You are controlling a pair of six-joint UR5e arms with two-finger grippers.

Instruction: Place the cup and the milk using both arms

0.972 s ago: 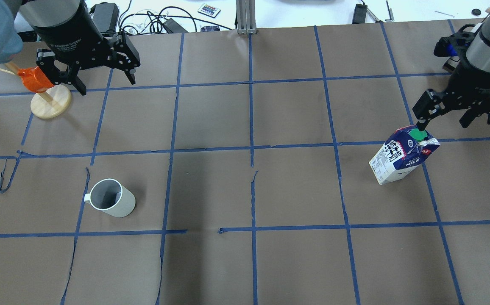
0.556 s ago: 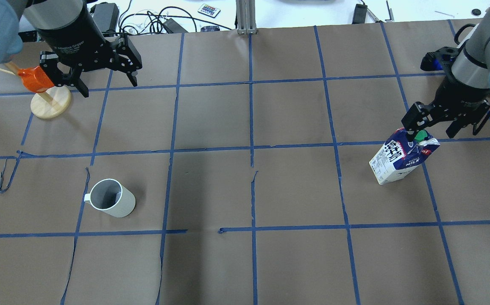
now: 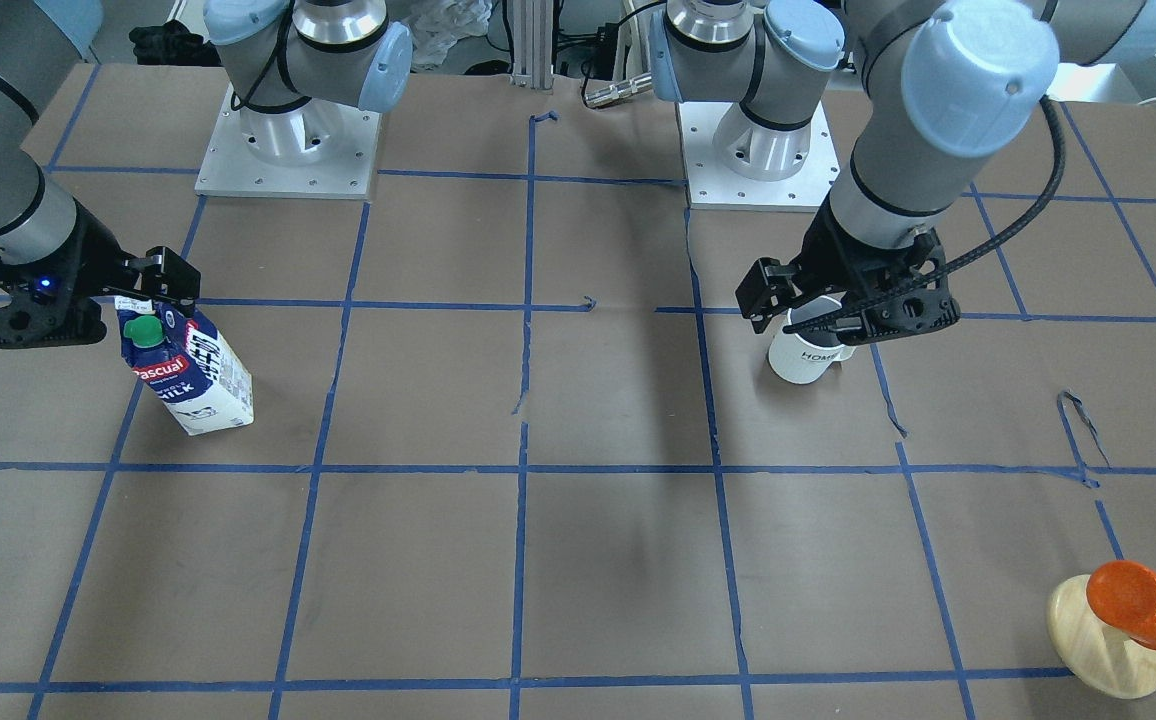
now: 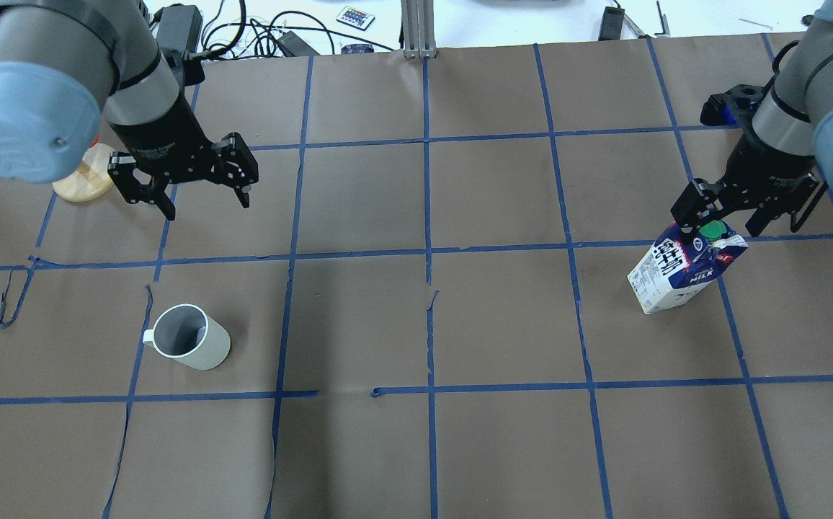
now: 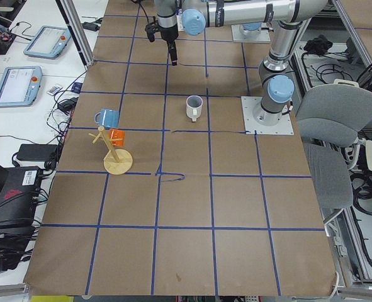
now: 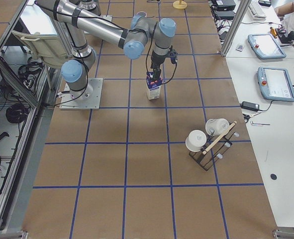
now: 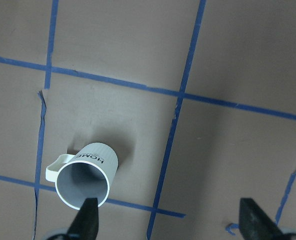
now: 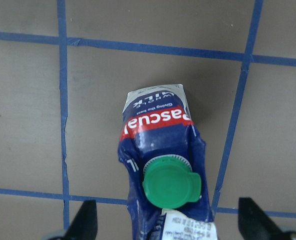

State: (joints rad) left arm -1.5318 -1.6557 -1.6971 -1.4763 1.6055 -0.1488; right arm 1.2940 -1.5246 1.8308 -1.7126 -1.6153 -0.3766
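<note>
The white cup [image 4: 189, 346] stands upright on the brown paper in the left half, handle to the left; it also shows in the front view [image 3: 806, 355] and the left wrist view [image 7: 85, 180]. My left gripper [image 4: 207, 209] is open and empty, raised above the table beyond the cup; the cup sits by its left finger in the wrist view. The milk [image 4: 679, 274] stands upright at the right, green cap on top [image 8: 170, 185]. My right gripper [image 4: 737, 229] is open, just above the carton top, with one finger over its far edge.
A round wooden stand [image 4: 85, 180] with an orange cup [image 3: 1143, 600] is at the far left, partly hidden behind my left arm. A rack with white cups [image 6: 209, 142] stands to the right of the milk. Cables [image 4: 258, 32] lie past the far table edge.
My left gripper has moved down. My right gripper has moved left, closer over the milk top. Both stay open.
</note>
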